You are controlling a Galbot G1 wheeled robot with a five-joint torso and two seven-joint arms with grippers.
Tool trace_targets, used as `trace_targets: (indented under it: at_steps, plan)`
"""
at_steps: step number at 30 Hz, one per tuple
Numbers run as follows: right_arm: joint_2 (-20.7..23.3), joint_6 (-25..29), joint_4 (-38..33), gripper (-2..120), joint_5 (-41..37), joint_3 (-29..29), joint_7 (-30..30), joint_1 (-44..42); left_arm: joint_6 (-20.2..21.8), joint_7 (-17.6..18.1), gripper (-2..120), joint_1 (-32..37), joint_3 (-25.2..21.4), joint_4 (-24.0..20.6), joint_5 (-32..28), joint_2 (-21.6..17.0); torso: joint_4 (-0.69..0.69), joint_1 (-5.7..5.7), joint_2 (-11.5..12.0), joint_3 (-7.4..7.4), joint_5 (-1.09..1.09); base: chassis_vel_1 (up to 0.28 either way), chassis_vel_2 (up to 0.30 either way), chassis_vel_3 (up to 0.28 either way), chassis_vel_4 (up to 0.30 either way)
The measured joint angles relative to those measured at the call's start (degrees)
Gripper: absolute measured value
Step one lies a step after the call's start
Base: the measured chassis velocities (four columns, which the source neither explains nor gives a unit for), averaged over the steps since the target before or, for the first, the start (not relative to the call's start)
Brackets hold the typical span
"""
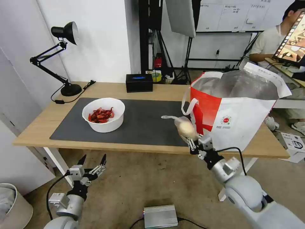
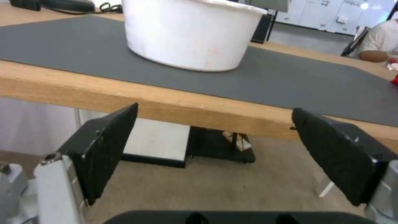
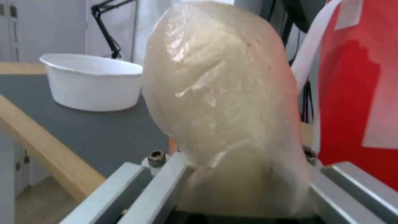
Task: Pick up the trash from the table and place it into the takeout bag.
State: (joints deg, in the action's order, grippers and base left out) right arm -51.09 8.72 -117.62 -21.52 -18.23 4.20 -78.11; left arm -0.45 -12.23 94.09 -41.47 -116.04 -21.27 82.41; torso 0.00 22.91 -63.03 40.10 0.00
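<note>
Right gripper (image 1: pixel 190 140) clamped on knotted bag (image 1: pixel 183 126): cloudy, crinkled, pale, lifted above mat (image 1: pixel 146 122) just beside takeout bag (image 1: pixel 235 111). Bowl (image 1: pixel 103 114) with red shells on mat. Left gripper (image 1: pixel 92 161) spread wide, empty, below table (image 1: pixel 35 133) edge.

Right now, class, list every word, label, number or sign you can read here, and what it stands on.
None can be read.
White-and-red foil-lined takeout bag: small round logo with print below, too small to read.
Wall charts behind: writing too small.
Black tissue box: blue mark, unreadable.
</note>
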Motion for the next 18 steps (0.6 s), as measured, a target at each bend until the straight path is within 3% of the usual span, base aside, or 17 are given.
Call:
trace_targets:
  at_steps: [11, 18]
  plan:
    - [-6.90, 9.82, -0.55, 5, -0.12, -10.34, 5.56, -7.75, -0.05, -0.01, 100, 0.44, 0.00, -0.18, 0.24, 0.13, 0.00, 0.01, 0.00, 0.00, 0.01, 0.000, 0.000, 0.000, 0.000]
    - [-5.95, 12.90, -2.13, 5, -11.22, -16.98, 9.17, -7.53, -0.13, 0.01, 100, 0.71, 0.09, -0.22, 0.40, 0.09, 0.00, 0.00, 0.00, 0.00, 0.01, 0.000, 0.000, 0.000, 0.000]
